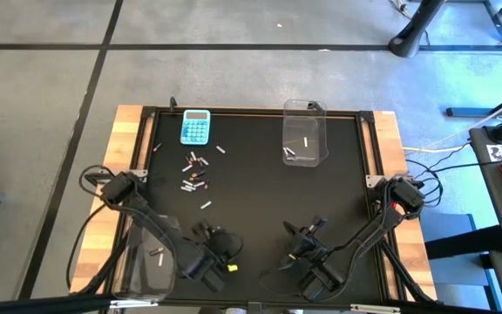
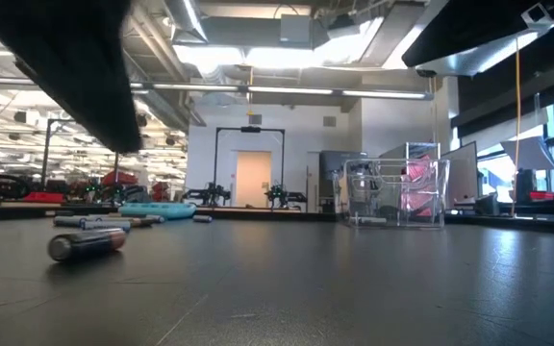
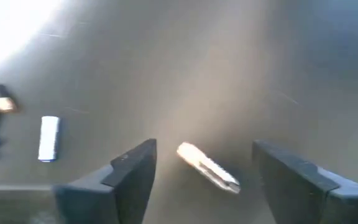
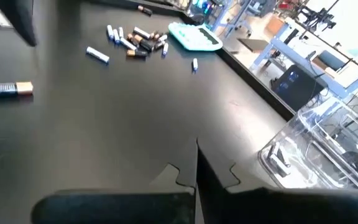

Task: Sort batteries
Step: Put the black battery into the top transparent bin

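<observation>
Closest to my left wrist camera, a small pale cylindrical battery [image 3: 207,167] lay tilted and blurred between my two dark left fingers [image 3: 132,174], which stood spread wide and touched nothing. A second short silvery-white battery [image 3: 48,138] lay off to one side of it on the same surface. From above, my left gripper [image 1: 200,253] was at the near left of the black table [image 1: 260,201], just beside a clear plastic bin [image 1: 151,260] with one light battery lying on its floor. My right gripper [image 1: 308,234] waited at the near middle-right of the table, its fingers pressed together with nothing between them. The main cluster of batteries [image 1: 194,173] was scattered on the left half of the table, just in front of the light-blue calculator [image 1: 195,127]: thin little cylinders, some silvery-white, some dark with red, lying at all angles, with a few strays near the group. A second clear plastic bin [image 1: 304,133] stood at the far middle-right, with two or three pale batteries in it. At table height, one dark battery with a metallic end [image 2: 87,242] lay on its side in front of the others. My right wrist camera also caught a dark battery with a copper-coloured end [image 4: 6,89] lying alone, well apart from the cluster.
</observation>
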`<state>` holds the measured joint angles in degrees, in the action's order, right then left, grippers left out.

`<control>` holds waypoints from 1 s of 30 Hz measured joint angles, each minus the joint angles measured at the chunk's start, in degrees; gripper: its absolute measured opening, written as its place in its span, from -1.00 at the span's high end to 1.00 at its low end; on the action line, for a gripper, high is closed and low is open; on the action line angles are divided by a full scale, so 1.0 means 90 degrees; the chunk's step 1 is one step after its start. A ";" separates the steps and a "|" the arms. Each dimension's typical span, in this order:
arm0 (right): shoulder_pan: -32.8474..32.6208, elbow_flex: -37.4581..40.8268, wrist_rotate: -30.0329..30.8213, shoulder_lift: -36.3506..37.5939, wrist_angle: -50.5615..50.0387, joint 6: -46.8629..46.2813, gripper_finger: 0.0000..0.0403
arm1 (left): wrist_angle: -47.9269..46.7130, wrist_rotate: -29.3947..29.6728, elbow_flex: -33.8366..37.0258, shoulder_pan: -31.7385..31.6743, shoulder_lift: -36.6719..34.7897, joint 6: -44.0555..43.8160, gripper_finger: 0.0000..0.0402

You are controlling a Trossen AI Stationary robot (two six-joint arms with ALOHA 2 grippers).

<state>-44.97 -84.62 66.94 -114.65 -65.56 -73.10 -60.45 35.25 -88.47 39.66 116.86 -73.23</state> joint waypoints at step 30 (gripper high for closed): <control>0.0000 0.0000 -0.0002 0.0000 0.0141 0.0036 0.99 | -0.0732 -0.0477 0.0007 0.0502 0.0818 -0.2302 -0.13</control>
<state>-44.97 -84.62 66.92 -114.65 -64.29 -72.77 -67.05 30.96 -88.40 44.18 124.22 -93.95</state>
